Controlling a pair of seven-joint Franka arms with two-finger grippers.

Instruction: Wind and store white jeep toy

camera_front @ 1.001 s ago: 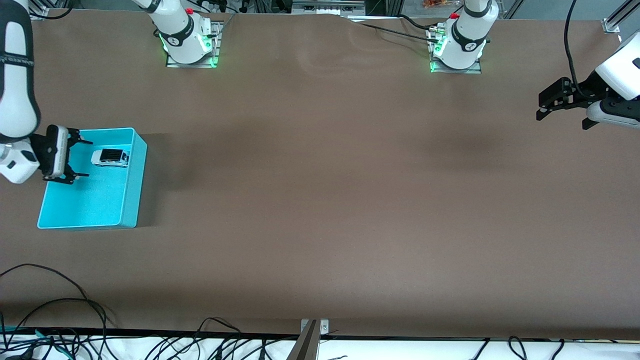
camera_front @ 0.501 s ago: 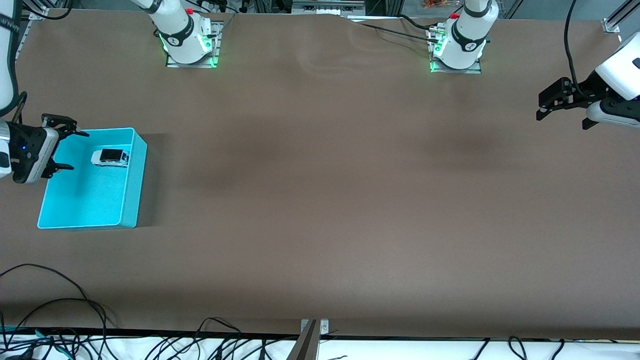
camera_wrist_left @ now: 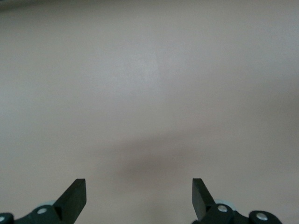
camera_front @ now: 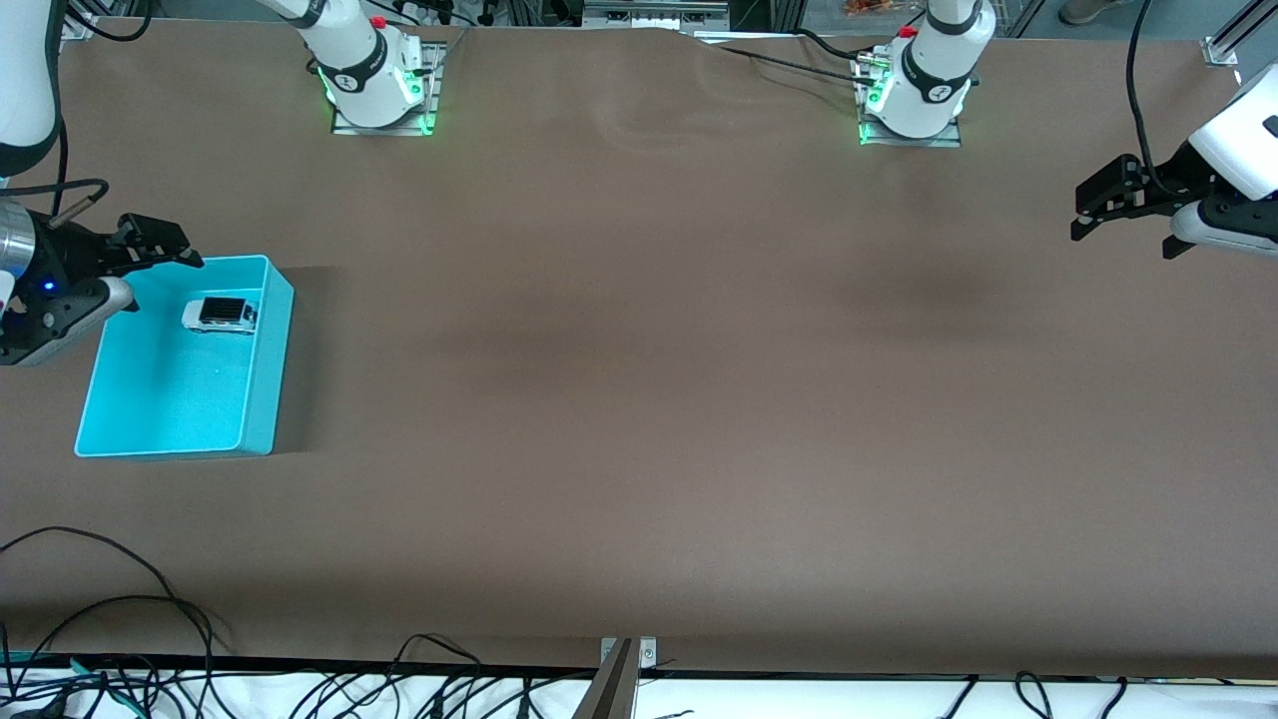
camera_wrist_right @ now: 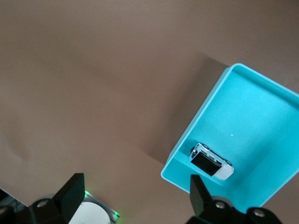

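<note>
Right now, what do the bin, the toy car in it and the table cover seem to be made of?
The bin: probably moulded plastic, uniform cyan, thin smooth walls with rounded corners and a soft sheen. The toy car: likely glossy plastic or painted metal; white body, black roof, too small to settle which. The table cover: matte brown sheet, maybe cloth or paper; it shows faint wrinkles near the arm bases.

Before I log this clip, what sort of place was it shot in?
Most likely a robotics lab bench, not a home or shop. Two arm bases are bolted along one edge of a table covered in plain brown sheet, loose cables trail along its front edge, and the only props are a cyan bin holding a white jeep toy.
</note>
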